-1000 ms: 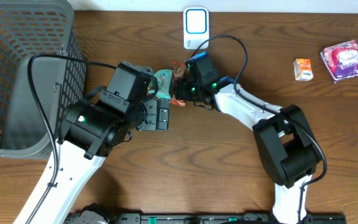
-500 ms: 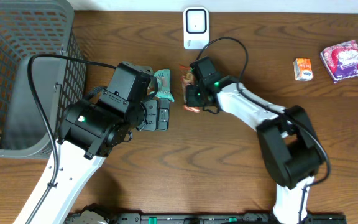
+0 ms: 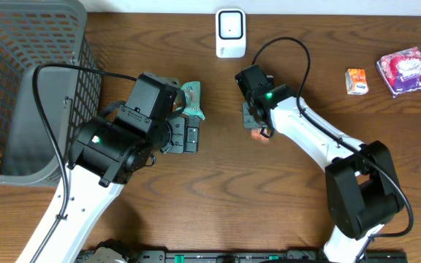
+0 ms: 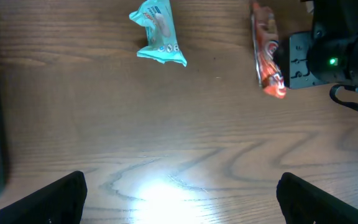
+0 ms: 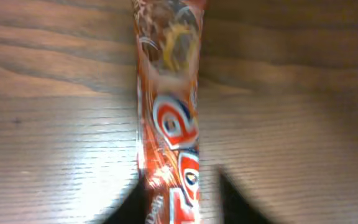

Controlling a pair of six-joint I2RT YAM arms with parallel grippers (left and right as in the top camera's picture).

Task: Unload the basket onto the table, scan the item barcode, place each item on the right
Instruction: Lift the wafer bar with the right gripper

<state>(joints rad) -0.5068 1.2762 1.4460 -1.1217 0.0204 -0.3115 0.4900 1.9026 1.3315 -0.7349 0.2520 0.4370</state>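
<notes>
Wood-grain table top is seen from above, with two robot arms reaching over it. An orange-red snack wrapper is found just right of the table's middle, under the tip of the right gripper and below the white scanner, which is set at the far edge and well apart from the wrapper. From the right wrist camera, the wrapper is shown lengthwise up the middle of the view, with two dark fingers placed one on each side of its near end. Whether the wrapper is pinched or merely flanked cannot be told, since the view is blurred. The left gripper is held spread wide above bare wood, with nothing between its fingers. A teal packet is laid on the table just beyond it, apart from the orange-red snack wrapper. A grey mesh basket is placed at the far left. Near the far right edge, a small orange box and a pink packet are laid side by side.
</notes>
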